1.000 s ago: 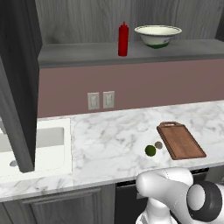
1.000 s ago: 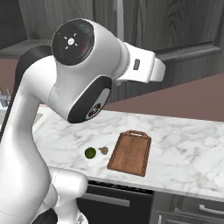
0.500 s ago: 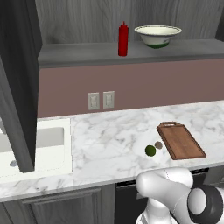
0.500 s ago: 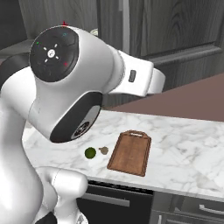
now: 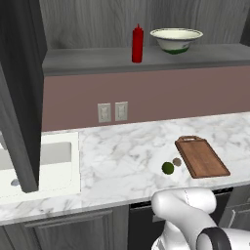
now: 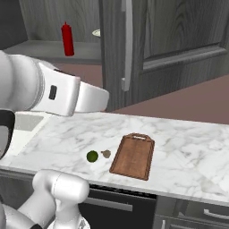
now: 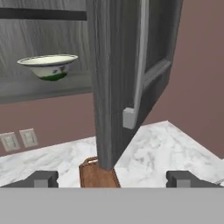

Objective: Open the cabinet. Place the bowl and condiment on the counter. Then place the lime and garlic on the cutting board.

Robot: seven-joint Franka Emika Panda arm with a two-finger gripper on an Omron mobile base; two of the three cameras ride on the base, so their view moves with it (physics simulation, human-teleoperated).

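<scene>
The cabinet stands open, its right door (image 7: 114, 78) swung out with a slim bar handle (image 7: 140, 65) on it. On the shelf inside sit the cream bowl (image 5: 176, 40) and the red condiment bottle (image 5: 137, 44). Down on the marble counter (image 5: 122, 156), the lime (image 5: 167, 168) and the garlic (image 5: 177, 161) lie just left of the cutting board (image 5: 201, 157). My gripper (image 7: 112, 179) is open, its fingertips (image 7: 41, 179) far apart with nothing between them. It faces the door's edge from a little way back.
The cabinet's left door (image 5: 19, 88) hangs open over a white sink (image 5: 39, 166) at the counter's left end. Two wall outlets (image 5: 112, 112) sit on the mauve backsplash. My white arm (image 6: 58, 91) crosses the left of the right base view.
In the right base view my arm has swung to the left, uncovering the open door and the shelf. The bowl, bottle, lime, garlic and board have not moved.
</scene>
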